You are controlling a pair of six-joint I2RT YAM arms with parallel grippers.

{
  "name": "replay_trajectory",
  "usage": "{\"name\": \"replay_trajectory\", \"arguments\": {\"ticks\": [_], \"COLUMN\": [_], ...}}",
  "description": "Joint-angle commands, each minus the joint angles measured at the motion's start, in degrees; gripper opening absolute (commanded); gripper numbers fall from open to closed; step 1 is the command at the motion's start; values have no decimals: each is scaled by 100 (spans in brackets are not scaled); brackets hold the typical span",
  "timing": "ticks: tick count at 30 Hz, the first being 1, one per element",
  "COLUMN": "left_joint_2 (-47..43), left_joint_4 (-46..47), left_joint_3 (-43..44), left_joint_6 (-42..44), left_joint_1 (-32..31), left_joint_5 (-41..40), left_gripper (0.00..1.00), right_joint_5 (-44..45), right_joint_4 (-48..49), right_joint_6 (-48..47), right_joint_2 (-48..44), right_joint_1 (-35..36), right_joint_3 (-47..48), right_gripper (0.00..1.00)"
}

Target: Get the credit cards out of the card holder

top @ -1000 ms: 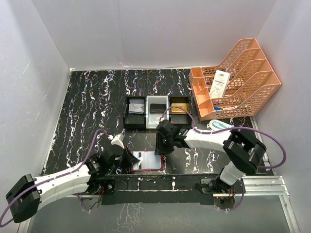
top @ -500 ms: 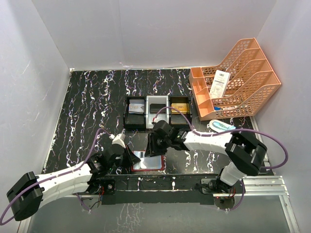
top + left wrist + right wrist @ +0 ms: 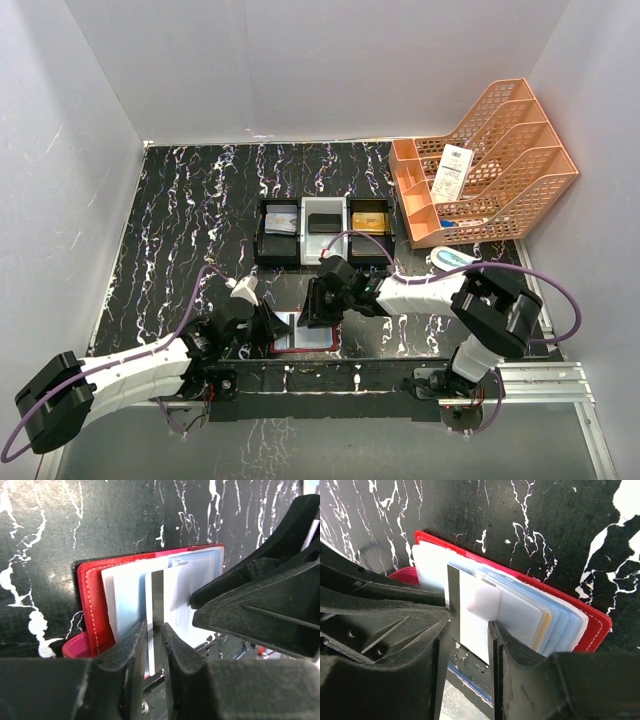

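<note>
The dark-red card holder (image 3: 322, 346) lies open near the table's front edge, with clear sleeves fanned out. It also shows in the left wrist view (image 3: 92, 595) and the right wrist view (image 3: 590, 622). Light blue and white credit cards (image 3: 520, 615) and one orange-gold edge (image 3: 546, 625) sit in the sleeves. My left gripper (image 3: 272, 322) is at the holder's left side, opening slightly around a thin white and grey card (image 3: 156, 595) edge-on. My right gripper (image 3: 318, 306) is over the holder, its jaws a little apart with that white card (image 3: 472, 627) between them.
A black-and-white three-compartment tray (image 3: 303, 247) with cards in it stands behind the holder. An orange mesh file rack (image 3: 480, 165) stands at the back right. A pale oval object (image 3: 455, 258) lies by the rack. The table's metal front rail (image 3: 330, 375) runs just below the holder.
My right gripper has moved left and down onto the open holder. My left gripper has stayed at the holder's left side.
</note>
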Motion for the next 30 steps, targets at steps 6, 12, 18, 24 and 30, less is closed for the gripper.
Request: {"name": "replay_trajectory", "arguments": {"ticks": [6,12,18,24,30], "left_joint_2": [-39,-32,-640,-1573,-1393], "left_joint_4": [1362,1334,-191,-2217,-3360], "left_joint_3": [-413,-327,26,820,1887], "left_joint_6": [-410,-404,-482,-233,351], "left_joint_1": [8,11,8,25,41], "left_joint_5": [686,723,176,-480,-707], "left_gripper": [17,1,0,0,0], "right_joint_5": [151,175,374,536,716], "right_joint_4": [223,164,-147,-407,-461], "right_joint_6": [103,34,-125,-366,-620], "right_joint_2": [135,99,-40,-321,-759], "right_joint_1": [75,75,75,64,-69], "right_joint_3": [-349,-332,-165,241,577], "right_gripper": [34,33,34,35,47]}}
